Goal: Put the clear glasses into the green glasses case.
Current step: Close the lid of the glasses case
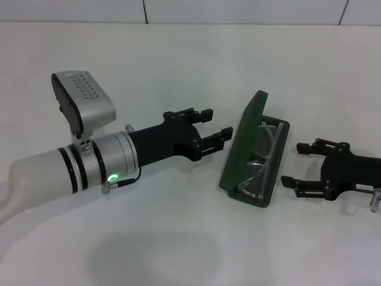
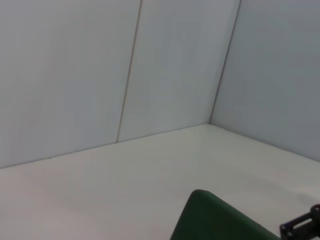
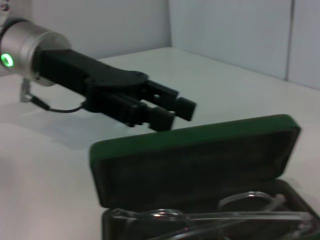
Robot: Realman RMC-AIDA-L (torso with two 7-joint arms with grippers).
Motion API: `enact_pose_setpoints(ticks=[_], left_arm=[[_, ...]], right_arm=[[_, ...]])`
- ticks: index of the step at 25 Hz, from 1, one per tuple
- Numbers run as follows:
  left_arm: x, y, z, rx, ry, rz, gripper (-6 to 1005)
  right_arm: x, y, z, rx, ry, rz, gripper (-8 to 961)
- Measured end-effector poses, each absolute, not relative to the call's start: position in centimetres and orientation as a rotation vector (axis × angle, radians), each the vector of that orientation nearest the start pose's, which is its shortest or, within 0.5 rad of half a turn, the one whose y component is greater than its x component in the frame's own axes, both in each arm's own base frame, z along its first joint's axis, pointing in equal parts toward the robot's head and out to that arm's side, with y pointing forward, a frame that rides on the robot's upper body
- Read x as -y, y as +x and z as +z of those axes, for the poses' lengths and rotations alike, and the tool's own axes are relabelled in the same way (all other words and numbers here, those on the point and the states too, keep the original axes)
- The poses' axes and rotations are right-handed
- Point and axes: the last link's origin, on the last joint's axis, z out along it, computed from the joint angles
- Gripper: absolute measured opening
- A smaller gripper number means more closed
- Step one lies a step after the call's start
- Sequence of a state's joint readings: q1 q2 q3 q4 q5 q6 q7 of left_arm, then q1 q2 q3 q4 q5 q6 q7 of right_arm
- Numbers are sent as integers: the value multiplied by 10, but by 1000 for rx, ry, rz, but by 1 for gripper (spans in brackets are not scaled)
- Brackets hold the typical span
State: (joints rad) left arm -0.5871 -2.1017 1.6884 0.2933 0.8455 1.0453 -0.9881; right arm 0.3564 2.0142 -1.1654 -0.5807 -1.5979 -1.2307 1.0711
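Clear glasses (image 1: 262, 161) are already lying inside the green glasses case (image 1: 241, 149), whose lid is standing half raised on the white table (image 1: 178, 238). Left gripper (image 1: 213, 137), jaws spread and empty, is hovering just behind the lid; closing well likely means pushing the lid's back evenly, without sliding the case. Right gripper (image 1: 294, 165), jaws also spread, is moving nearby on the case's other side.
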Motion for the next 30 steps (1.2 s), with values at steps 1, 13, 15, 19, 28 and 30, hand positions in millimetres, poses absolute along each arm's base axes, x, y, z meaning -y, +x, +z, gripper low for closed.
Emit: enact_pose_setpoints(ticks=[1, 13, 15, 19, 28, 30], left_arm=[[-333, -232, -110, 627, -2585, -768, 630], [-339, -228, -110, 625, -2572, -762, 630], [-339, -228, -110, 627, -2571, -762, 630], [-339, -229, -110, 633, -2568, -758, 631], [-340, -228, -110, 627, -2568, -762, 631], [-341, -226, -110, 621, -2571, -764, 631]], right_arm=[[-308, 308, -28, -412, -2648, 466, 838], [-309, 299, -37, -358, -2708, 449, 838], [-309, 300, -34, -350, -2700, 447, 838], [-307, 302, -26, -329, -2672, 441, 837], [-309, 310, -28, -296, -2676, 324, 837], [-311, 308, -31, -284, -2684, 313, 837]])
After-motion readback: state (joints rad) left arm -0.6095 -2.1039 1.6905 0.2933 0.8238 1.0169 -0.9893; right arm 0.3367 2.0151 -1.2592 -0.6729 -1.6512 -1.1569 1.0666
